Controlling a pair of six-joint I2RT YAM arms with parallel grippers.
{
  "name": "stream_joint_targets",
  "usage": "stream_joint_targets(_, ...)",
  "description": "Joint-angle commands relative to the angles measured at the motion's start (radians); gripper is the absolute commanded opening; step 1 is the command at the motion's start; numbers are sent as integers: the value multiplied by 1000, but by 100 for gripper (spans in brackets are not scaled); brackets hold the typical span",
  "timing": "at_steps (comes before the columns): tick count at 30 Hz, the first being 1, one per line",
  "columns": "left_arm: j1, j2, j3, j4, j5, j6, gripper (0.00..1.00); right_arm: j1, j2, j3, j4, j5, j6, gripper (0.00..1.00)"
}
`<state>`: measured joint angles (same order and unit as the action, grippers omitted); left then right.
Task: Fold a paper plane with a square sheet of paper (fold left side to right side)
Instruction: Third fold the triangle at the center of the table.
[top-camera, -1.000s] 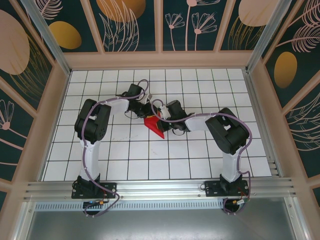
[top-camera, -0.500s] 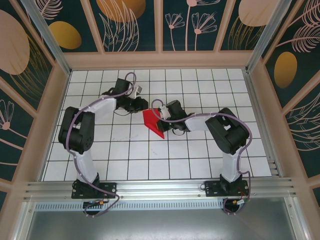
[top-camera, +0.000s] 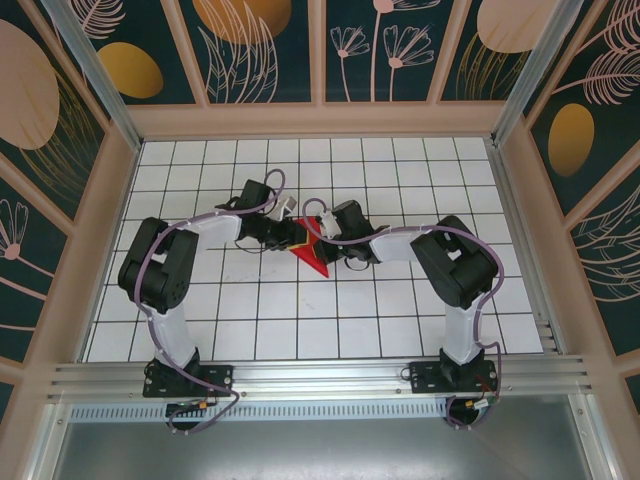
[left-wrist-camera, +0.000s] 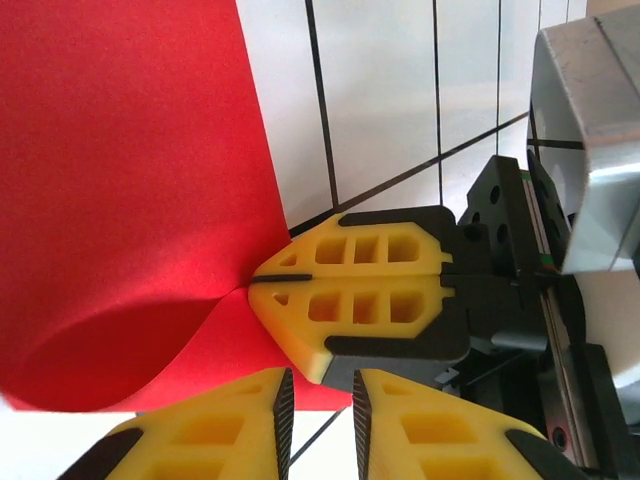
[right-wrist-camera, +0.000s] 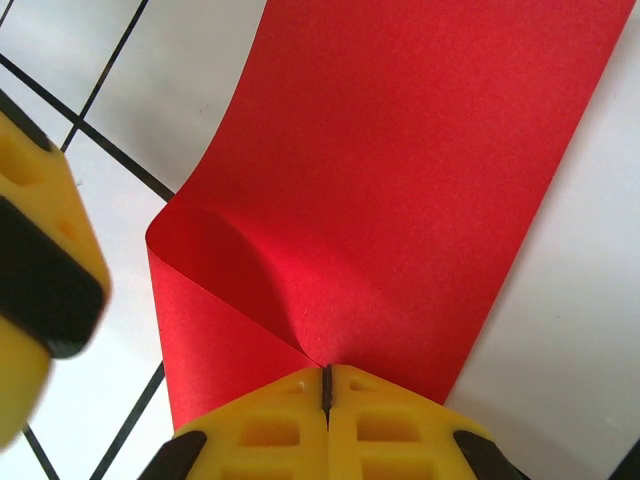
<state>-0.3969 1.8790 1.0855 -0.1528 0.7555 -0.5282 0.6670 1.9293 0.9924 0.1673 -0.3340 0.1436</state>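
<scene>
Red square sheet of paper (top-camera: 311, 256) lies about mid tabletop (top-camera: 400, 320), roughly level between the far and near edges. From the top view it reads as a pointed wedge, tip toward the near edge.

Both arms reach in and meet over the paper's middle. The left gripper (top-camera: 291, 238) sits at its left side and the right gripper (top-camera: 320, 242) at its right.

In the right wrist view the right gripper (right-wrist-camera: 326, 376) is fully closed, yellow fingers pressed together with only a dark seam between them. The tips rest on the paper (right-wrist-camera: 400, 150) right where a lifted flap curls up and runs in to a point. Can't tell if a layer is nipped in the seam or just pressed down. A blurred yellow finger (right-wrist-camera: 38, 230) of the left gripper shows at the left edge, over white tile (right-wrist-camera: 590, 300).

In the left wrist view the left gripper (left-wrist-camera: 320, 388) is open only a narrow slit, ribbed pads facing each other. Nothing is visibly clamped between them. It sits at the paper's (left-wrist-camera: 130, 180) edge, just beside the right gripper (left-wrist-camera: 260, 285), whose closed tips touch the paper at the base of the curl.
</scene>
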Motion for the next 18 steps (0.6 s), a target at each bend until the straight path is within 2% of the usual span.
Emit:
stream_joint_targets(1, -3, 39, 5, 30, 7, -6, 26, -9, 44, -1, -84, 33, -8, 0)
stream_joint_targets(18, -3, 100, 4, 11, -66, 18, 26, -9, 45, -1, -100, 49, -15, 0)
